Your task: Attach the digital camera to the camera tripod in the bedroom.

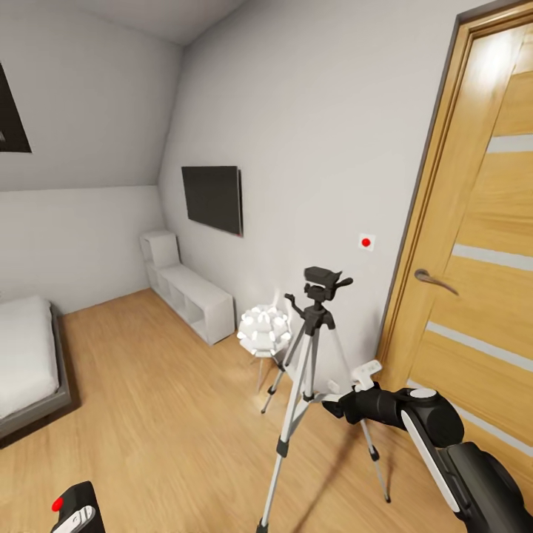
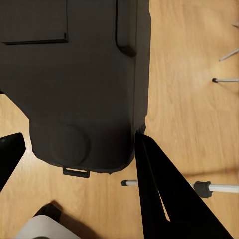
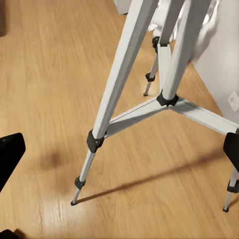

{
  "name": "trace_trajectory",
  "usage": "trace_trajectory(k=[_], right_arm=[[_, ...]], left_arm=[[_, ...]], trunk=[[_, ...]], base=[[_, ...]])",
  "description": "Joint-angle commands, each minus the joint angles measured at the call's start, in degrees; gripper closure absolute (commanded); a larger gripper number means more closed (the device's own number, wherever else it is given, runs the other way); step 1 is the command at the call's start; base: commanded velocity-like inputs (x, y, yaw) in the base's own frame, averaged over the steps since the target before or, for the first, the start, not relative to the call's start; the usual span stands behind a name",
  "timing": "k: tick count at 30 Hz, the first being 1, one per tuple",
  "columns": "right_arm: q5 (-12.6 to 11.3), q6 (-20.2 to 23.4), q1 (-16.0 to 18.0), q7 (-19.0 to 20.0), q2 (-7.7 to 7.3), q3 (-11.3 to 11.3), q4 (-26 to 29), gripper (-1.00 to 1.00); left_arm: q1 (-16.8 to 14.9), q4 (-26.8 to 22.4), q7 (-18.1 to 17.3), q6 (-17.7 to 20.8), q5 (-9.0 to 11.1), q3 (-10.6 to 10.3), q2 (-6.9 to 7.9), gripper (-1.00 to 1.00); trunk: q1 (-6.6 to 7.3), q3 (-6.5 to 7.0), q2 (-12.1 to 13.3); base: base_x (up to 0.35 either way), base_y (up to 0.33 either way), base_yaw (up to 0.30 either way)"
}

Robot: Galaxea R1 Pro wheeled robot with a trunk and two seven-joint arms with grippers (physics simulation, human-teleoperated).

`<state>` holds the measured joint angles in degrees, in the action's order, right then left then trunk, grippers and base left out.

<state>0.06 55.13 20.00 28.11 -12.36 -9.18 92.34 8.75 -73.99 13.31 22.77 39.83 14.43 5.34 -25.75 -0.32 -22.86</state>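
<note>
Left gripper (image 2: 74,149) is clamped on the digital camera (image 2: 74,74); camera tripod (image 1: 314,348) mid-frame has a bare head; right gripper (image 1: 348,392) spread; mounting's left.

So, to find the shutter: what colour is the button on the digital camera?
Red, on the black digital camera; the head view shows it best.

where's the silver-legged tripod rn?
The silver-legged camera tripod stands right of centre in the head view, on the wood floor between the white ball-cluster lamp and the wooden door.
</note>
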Motion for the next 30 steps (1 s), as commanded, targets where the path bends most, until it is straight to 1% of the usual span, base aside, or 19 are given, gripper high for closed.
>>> trace_trajectory(k=[1, 5, 12, 15, 21, 30], right_arm=[[0.0, 0.2, 0.0, 0.1, -0.04, -0.1, 0.0, -1.0], [0.0, 0.2, 0.0, 0.1, -0.01, -0.1, 0.0, -1.0], [0.0, 0.1, 0.0, 0.1, 0.06, -0.1, 0.0, -1.0], [0.0, 0.1, 0.0, 0.1, 0.05, -0.1, 0.0, -1.0], [0.0, 0.2, 0.0, 0.1, 0.05, -0.1, 0.0, -1.0], [0.0, 0.1, 0.0, 0.1, 0.0, -0.1, 0.0, -1.0]], left_arm=[[0.0, -0.1, 0.4, 0.3, 0.4, 0.0, 0.02, 1.0], [0.0, -0.1, 0.4, 0.3, 0.4, 0.0, 0.05, 1.0], [0.0, -0.1, 0.4, 0.3, 0.3, -0.1, 0.1, 1.0], [0.0, 0.0, 0.4, 0.3, 0.3, -0.1, 0.11, 1.0], [0.0, 0.0, 0.4, 0.3, 0.4, 0.0, 0.08, 1.0], [0.0, 0.1, 0.4, 0.3, 0.3, 0.0, 0.09, 1.0]], trunk=[[-0.03, -0.03, -0.1], [-0.03, -0.03, -0.1], [-0.03, -0.03, -0.1], [-0.03, -0.01, -0.1], [-0.03, 0.1, -0.1], [-0.03, 0.33, -0.1]], base=[[0.004, -0.155, 0.021], [0.003, -0.199, 0.015], [0.001, -0.282, 0.004], [0.0, -0.087, 0.063], [0.0, -0.016, 0.181], [0.0, -0.026, 0.251]])
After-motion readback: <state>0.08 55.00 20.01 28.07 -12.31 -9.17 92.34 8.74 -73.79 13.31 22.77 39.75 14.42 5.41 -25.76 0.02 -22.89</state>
